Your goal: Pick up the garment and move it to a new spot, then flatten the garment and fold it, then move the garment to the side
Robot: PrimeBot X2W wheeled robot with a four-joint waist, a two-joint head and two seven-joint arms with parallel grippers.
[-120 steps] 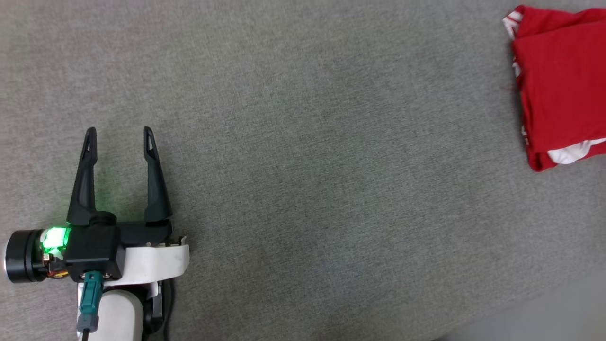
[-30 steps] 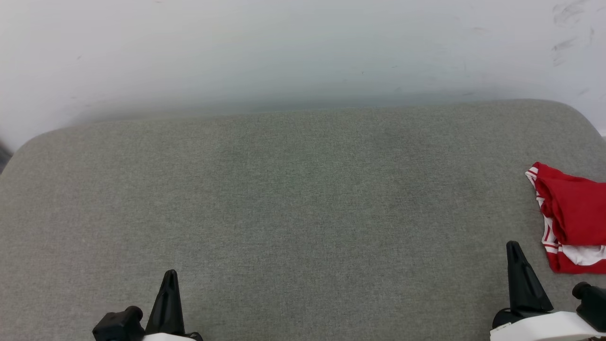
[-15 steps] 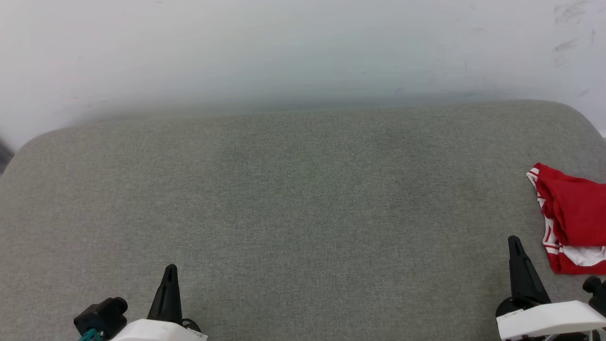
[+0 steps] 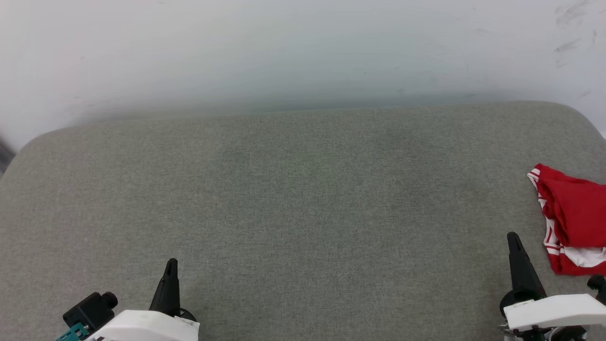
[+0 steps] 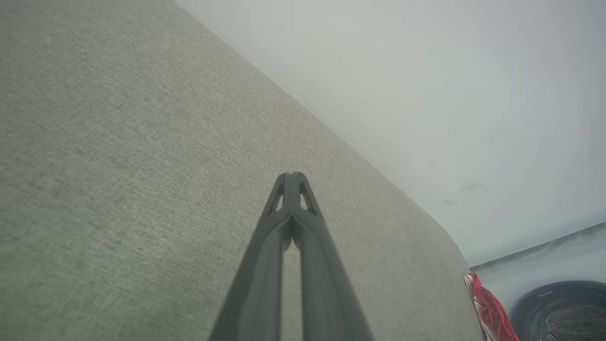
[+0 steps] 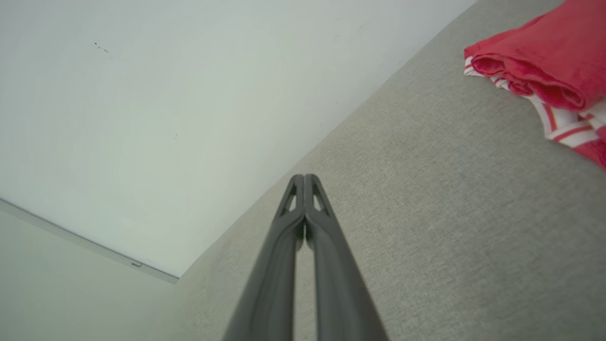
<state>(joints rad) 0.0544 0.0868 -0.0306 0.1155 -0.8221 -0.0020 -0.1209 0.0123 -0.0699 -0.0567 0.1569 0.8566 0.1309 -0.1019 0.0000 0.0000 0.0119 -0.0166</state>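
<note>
Garment (image 4: 575, 222) lies folded at the cushion's (image 4: 303, 189) right edge, well clear of centre, consistent with the final set-aside step. Left gripper (image 4: 171, 265) and right gripper (image 4: 512, 239) hold nothing, fingers pressed together, parked near the front edge.

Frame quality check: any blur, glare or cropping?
Head view: even light, no glare, garment cropped by the right edge. Left wrist view: left gripper soft near the lens. Right wrist view: right gripper likewise blurred at its base, garment fairly sharp.
</note>
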